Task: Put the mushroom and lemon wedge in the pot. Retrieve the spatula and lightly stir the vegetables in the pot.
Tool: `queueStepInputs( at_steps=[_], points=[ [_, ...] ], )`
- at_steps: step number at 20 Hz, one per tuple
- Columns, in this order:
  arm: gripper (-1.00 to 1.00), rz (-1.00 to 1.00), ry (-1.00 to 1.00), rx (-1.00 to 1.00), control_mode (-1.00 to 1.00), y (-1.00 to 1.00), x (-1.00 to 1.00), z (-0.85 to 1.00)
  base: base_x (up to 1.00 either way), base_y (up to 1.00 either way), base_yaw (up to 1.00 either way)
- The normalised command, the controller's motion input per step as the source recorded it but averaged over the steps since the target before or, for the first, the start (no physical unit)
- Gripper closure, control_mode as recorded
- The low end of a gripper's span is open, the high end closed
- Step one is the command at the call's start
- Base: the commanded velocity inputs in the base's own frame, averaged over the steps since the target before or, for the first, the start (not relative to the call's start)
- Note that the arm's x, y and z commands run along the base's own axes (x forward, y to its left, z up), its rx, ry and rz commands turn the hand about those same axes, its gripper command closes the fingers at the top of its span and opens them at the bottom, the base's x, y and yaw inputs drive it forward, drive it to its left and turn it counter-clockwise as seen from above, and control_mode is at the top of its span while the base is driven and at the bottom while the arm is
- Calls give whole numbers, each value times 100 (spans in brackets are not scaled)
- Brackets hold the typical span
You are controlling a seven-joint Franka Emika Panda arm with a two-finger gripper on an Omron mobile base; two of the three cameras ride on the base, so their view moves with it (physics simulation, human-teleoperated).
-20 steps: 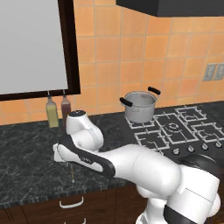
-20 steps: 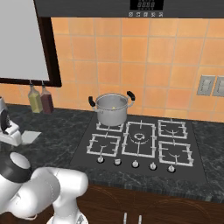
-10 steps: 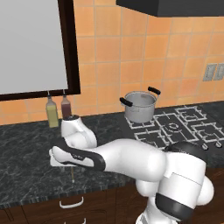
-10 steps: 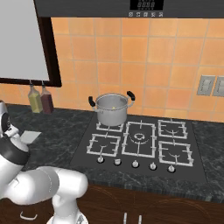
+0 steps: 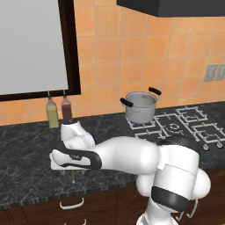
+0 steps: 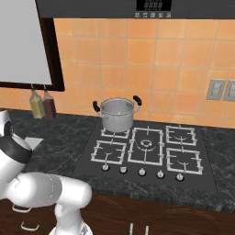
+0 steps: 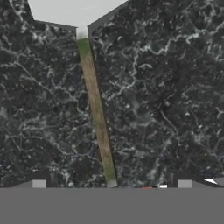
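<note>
Where the arm reaches low over the dark counter (image 5: 26, 176) in the left base view, the hand hangs above the spatula (image 5: 72, 174), whose thin handle pokes out just below it; the fingertips are hidden by the wrist. The pot (image 5: 140, 107) stands on the hob's rear-left burner, well apart from the fingers on the far side of the arm. Two bottles (image 5: 59, 112) stand at the wall just behind the hand.

Right base view: pot (image 6: 116, 114) on the hob (image 6: 147, 149), a yellow speck inside that may be the lemon wedge (image 6: 120, 114); the spatula's grey blade (image 6: 33, 142) lies flat on the counter beside the arm.

Hand view: gripper (image 7: 111, 183) spread wide, holding nothing, one fingertip (image 7: 39, 183) on each side of the spatula's handle (image 7: 97, 113), which runs up between the fingers to the blade (image 7: 72, 11) beyond them.
</note>
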Motion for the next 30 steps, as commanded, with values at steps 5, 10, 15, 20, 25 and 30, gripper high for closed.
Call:
queueStepInputs(
  at_steps=[5, 10, 15, 20, 25, 30],
  points=[
    [-100, 0, 0, -1, -100, 6, 0, -20, 0, 0, 0],
    [-100, 0, 0, 0, -100, 0, 0, -19, 0, 0, 0],
    [-100, 0, 1, 0, -100, 0, 0, -21, 0, 0, 0],
    [-100, 0, 0, 0, -100, 0, 0, -12, 0, 0, 0],
    [100, 0, 0, 0, -100, 1, 0, -1, 0, 0, 0],
    [100, 0, 0, 0, -100, 10, 0, -3, 0, 0, 0]
  ],
)
